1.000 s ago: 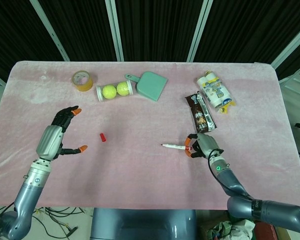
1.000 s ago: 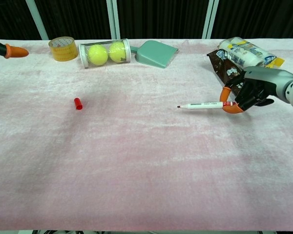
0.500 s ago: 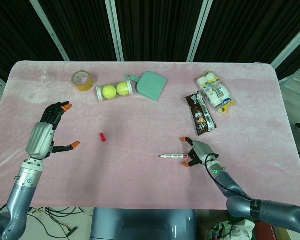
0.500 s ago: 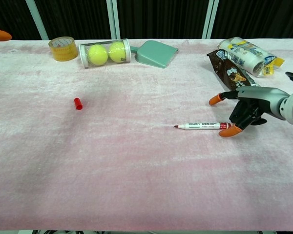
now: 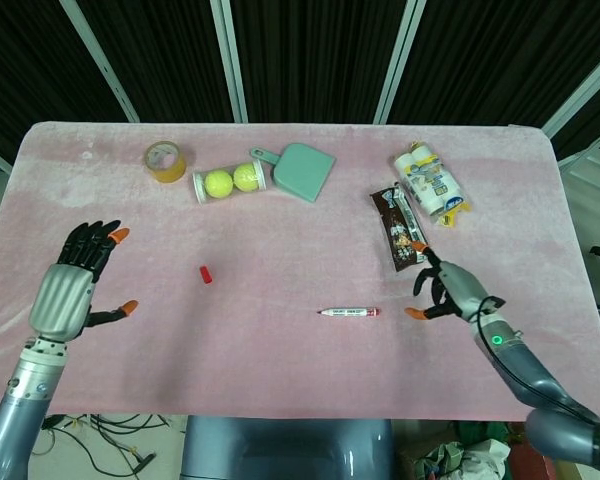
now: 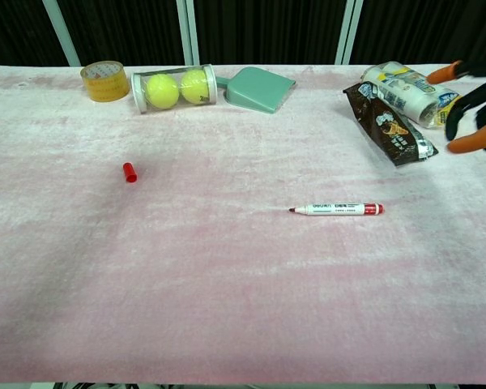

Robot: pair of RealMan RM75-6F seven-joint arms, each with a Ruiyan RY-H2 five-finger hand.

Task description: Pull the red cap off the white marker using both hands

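red cap (image 5: 206,274) | white marker (image 6: 336,209) | pink tablecloth (image 5: 280,350) | yellow balls (image 6: 178,87)

White marker (image 6: 337,209) lies flat on pink surface (image 6: 227,292), uncapped, lengthwise across table. Slim white barrel with dark printed label mid-body; small dark-red tip exposed at left end, red band at right end. Sits right of centre, touched by nothing. Red cap (image 6: 130,172) separate, well apart to left and slightly farther back; short red cylinder lying on its side, alone on cloth. In head view: marker (image 5: 348,312), cap (image 5: 206,274).
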